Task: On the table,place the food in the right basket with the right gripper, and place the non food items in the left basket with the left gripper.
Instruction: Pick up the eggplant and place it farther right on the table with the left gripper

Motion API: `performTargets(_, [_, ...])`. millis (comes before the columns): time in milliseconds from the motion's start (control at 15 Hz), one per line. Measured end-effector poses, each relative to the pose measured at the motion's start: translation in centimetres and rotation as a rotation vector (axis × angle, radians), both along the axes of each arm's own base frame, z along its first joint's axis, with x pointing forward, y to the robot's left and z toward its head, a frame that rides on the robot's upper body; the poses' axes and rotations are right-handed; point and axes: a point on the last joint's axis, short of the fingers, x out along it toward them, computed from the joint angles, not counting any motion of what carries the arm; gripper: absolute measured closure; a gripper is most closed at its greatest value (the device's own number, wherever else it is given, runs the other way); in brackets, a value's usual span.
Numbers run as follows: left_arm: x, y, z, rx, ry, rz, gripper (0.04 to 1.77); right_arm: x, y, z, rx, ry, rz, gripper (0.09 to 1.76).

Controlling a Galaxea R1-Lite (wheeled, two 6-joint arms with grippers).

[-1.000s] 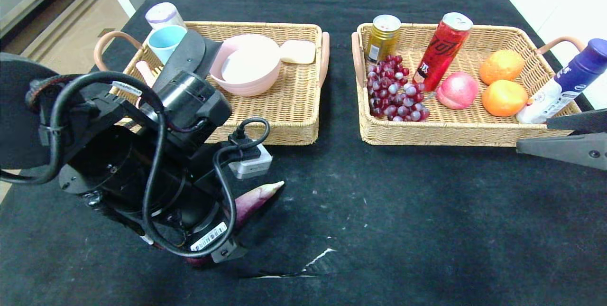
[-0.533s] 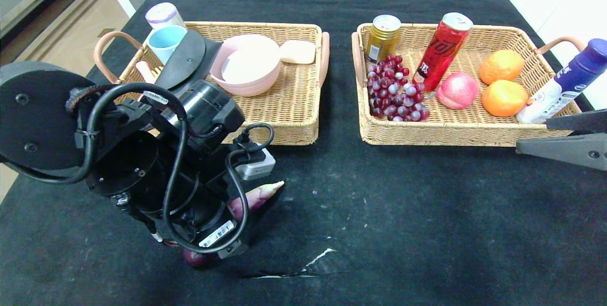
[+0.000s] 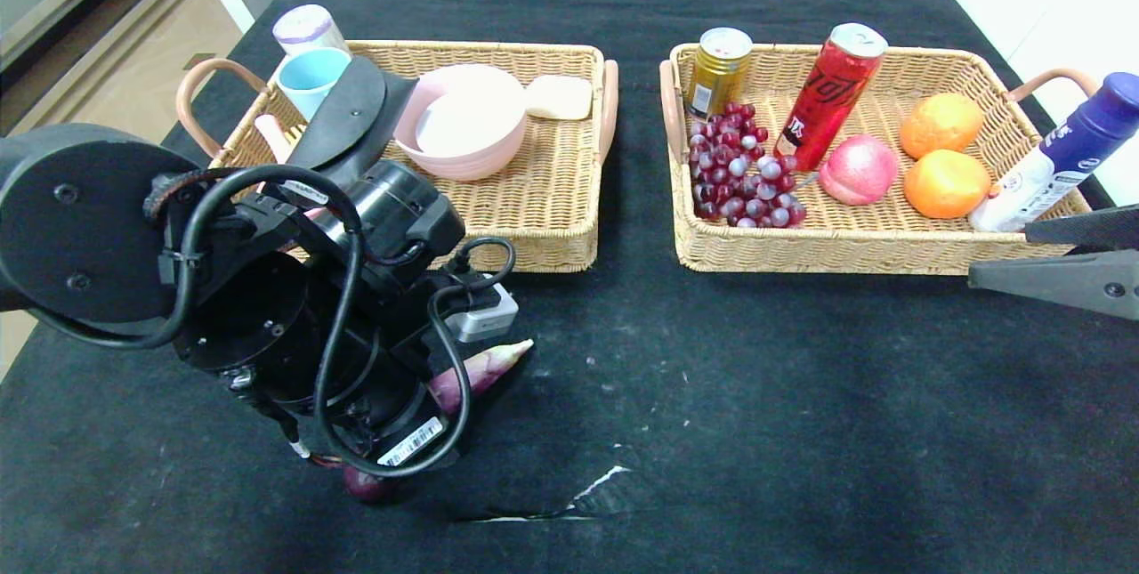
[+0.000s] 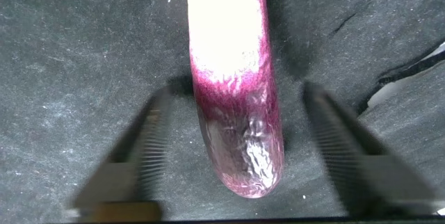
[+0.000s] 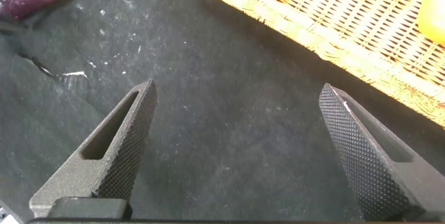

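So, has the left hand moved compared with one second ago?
Yes. The left hand has come nearer and lower, away from the left basket, and now straddles the purple eggplant on the table.

On the black worktop (image 3: pixel 712 396), the left arm (image 3: pixel 294 307) leans over a purple eggplant (image 3: pixel 485 366) lying in front of the left basket (image 3: pixel 534 227). The right claw (image 3: pixel 1059 258) hovers at the right basket's (image 3: pixel 801 245) near corner.

black tablecloth (image 3: pixel 756 432) with white tear (image 3: pixel 598 482), tan floor (image 3: pixel 107 67) beyond
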Motion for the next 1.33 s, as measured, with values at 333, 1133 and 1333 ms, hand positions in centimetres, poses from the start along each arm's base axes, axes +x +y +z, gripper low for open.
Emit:
performTargets(333, [-0.03, 0.01, -0.02, 0.001, 0.003, 0.001, 1.05, 0.01, 0.0, -0.01, 0.0, 0.001, 0.0, 0.14])
performTargets(1133, [-0.22, 0.1, 0.31, -0.007, -0.004, 0.001, 1.05, 0.05, 0.01, -0.04, 0.0, 0.002, 0.0, 0.14])
performTargets(1333, [-0.76, -0.32, 0.81, -0.055, -0.017, 0.04, 1.06, 0.05, 0.01, -0.03, -0.001, 0.001, 0.0, 0.14])
